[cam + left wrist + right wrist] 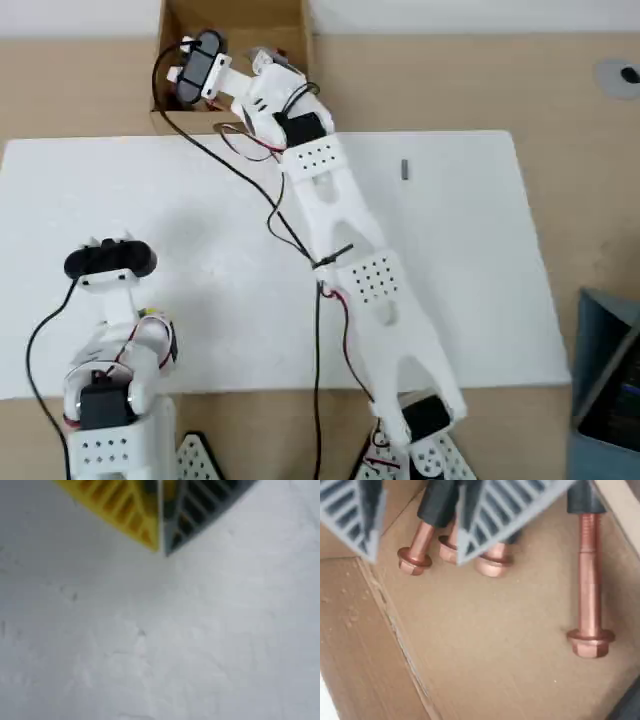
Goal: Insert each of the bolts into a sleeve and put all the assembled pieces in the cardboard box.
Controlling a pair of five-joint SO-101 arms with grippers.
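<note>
Several copper bolts in black sleeves lie on the floor of the cardboard box (485,645): a cluster of three (417,545) and one apart (590,585). My right gripper (417,560) hangs open just above the cluster, its grey fingers (505,515) either side of one bolt without gripping it. In the high view the right arm stretches across the white mat into the box (240,20). My left gripper (161,549) is shut, yellow and dark fingertips together, empty, over bare white mat near the front left (110,262).
A small grey piece (405,169) lies alone on the white mat (480,280) at the back right. A blue-grey bin (605,370) stands off the mat at the right edge. Cables trail from the box along the right arm.
</note>
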